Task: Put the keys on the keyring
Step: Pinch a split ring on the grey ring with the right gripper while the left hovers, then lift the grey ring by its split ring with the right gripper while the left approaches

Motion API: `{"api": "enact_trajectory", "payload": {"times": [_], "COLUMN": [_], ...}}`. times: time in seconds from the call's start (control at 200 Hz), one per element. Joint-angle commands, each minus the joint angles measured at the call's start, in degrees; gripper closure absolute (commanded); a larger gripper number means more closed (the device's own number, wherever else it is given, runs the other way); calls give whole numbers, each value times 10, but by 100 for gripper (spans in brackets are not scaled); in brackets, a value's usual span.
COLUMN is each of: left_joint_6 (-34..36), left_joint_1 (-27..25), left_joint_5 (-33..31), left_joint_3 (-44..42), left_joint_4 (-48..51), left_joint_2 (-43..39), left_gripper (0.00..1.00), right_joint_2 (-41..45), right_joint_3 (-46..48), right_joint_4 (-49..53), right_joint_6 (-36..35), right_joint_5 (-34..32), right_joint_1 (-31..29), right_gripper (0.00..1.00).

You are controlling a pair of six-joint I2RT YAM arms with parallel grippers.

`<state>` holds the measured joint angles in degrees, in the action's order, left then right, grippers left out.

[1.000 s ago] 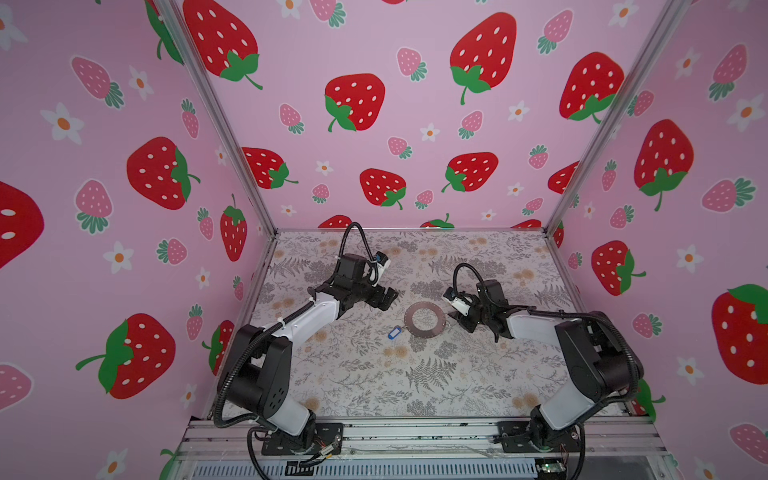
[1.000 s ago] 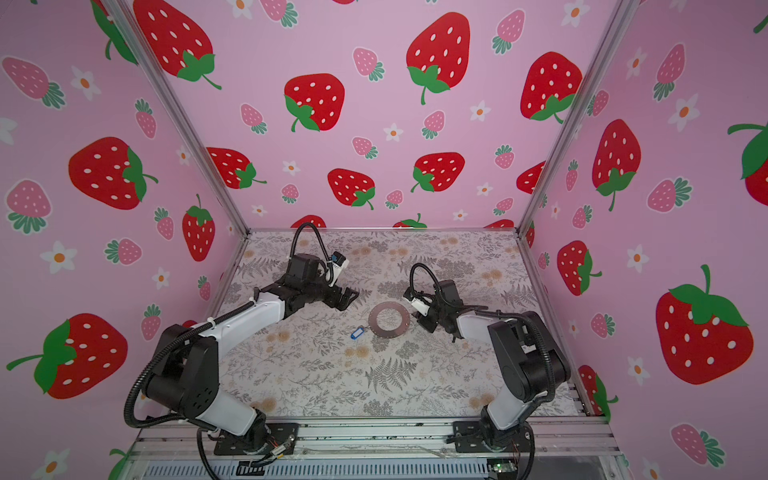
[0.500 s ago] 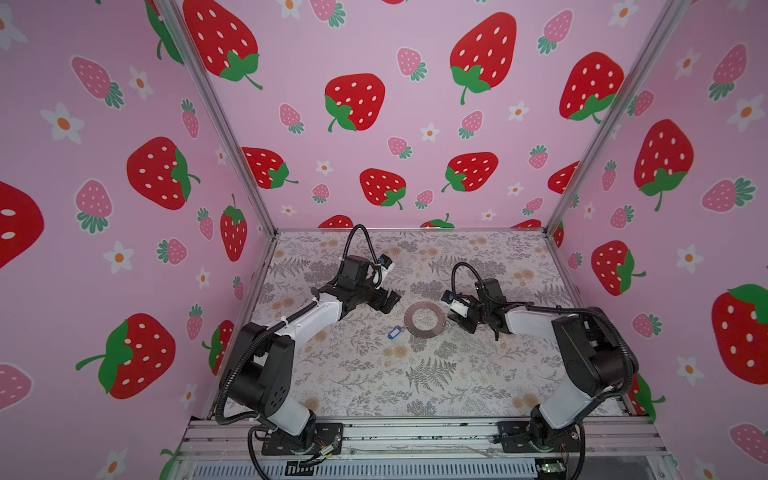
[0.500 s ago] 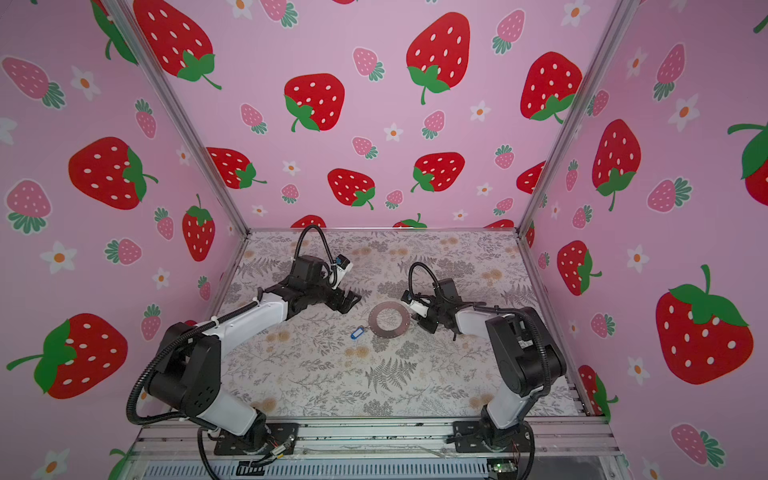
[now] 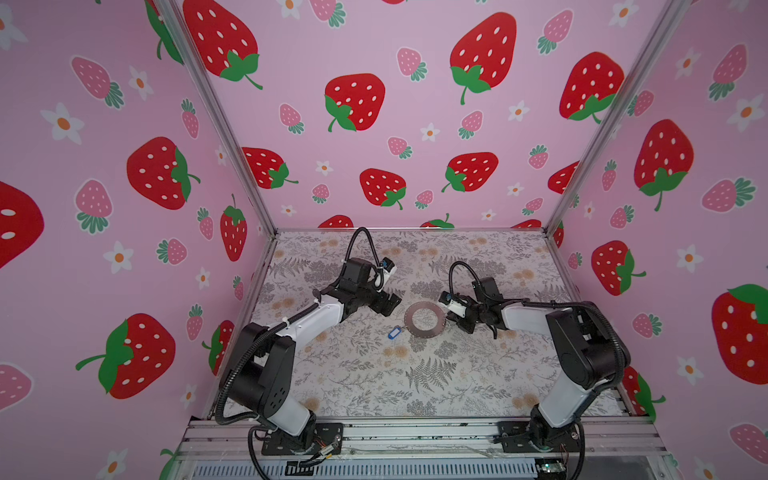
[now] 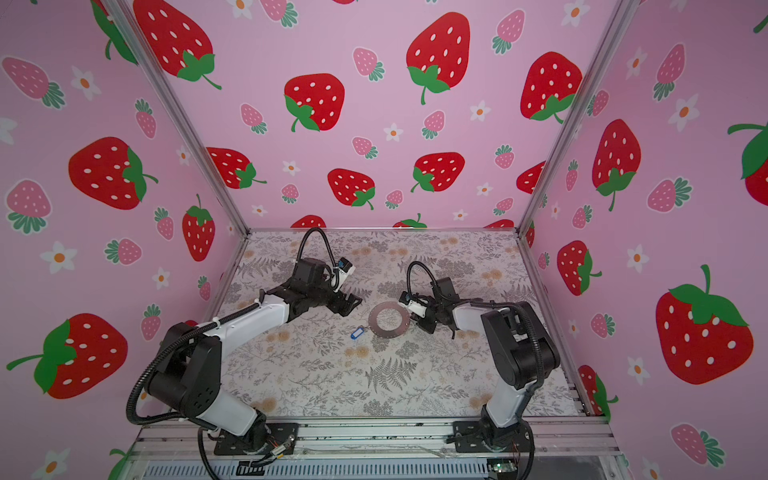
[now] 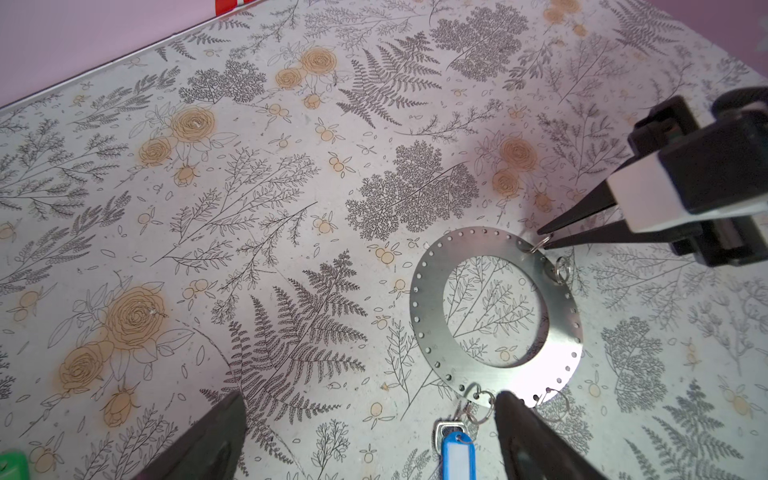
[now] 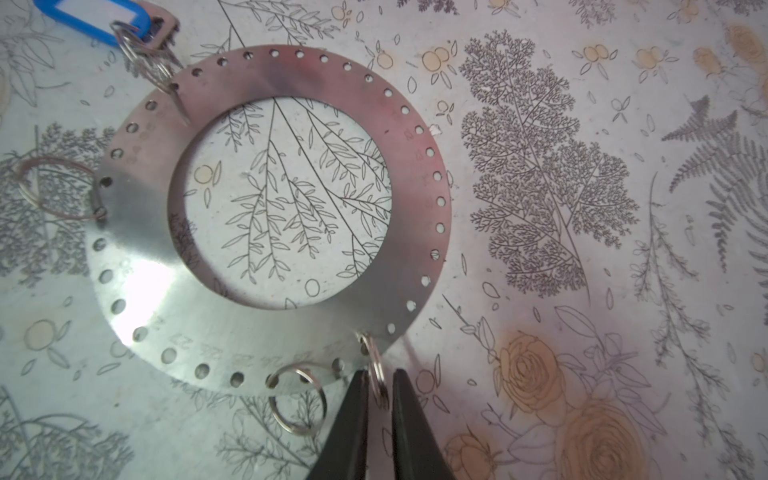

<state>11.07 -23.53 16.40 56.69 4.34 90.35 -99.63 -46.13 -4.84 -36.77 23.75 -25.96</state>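
Where the tabletop (image 5: 374, 382) lies nearest, the blue key (image 5: 394, 333) rests flat, linked by small rings (image 8: 137, 50) through an edge hole of the keyring (image 8: 266, 79). My left gripper (image 7: 370, 395) hovers just beyond, fingers wide apart, holding nothing. The green key (image 7: 10, 463) lies beside one finger. My right gripper (image 8: 379, 374) is closing around a split ring (image 8: 376, 361) on the keyring's right edge.

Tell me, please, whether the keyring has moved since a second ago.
No. In a top view the keyring still lies just beyond the same large fern print.
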Motion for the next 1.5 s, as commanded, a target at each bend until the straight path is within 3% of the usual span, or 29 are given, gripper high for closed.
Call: {"api": "enact_trajectory", "payload": {"times": [0.0,0.255,0.545,0.675,0.73,0.82,1.011,1.186,1.496], "left_joint_6": [12,15,24,37,50,60,110,154,185], "left_joint_1": [-4,-6,-12,-17,-18,-30,-85,-112,-141], "left_joint_5": [-7,0,34,76,104,114,54,46,47], "left_joint_3": [-6,-4,-28,-54,-63,-73,-112,-172,-151], "left_joint_4": [-2,3,-1,-3,-1,2,-22,-95,-93], "left_joint_2": [-20,-25,-68,-101,-116,-142,-213,-265,-259], "left_gripper": [8,15,26,44,58,71,75,79,80], "right_joint_2": [-4,9,82,137,162,202,276,328,375], "right_joint_3": [-8,-5,30,51,61,72,79,67,56], "right_joint_4": [26,30,9,-2,-9,-13,-5,14,34], "right_joint_6": [-24,-26,-55,-92,-110,-144,-175,-161,-126], "right_joint_5": [21,40,44,57,64,76,74,82,114], "right_joint_1": [4,4,2,-4,-8,-21,-55,-83,-116], "right_gripper": [88,97,99,100,100,100,100,100,100]}}
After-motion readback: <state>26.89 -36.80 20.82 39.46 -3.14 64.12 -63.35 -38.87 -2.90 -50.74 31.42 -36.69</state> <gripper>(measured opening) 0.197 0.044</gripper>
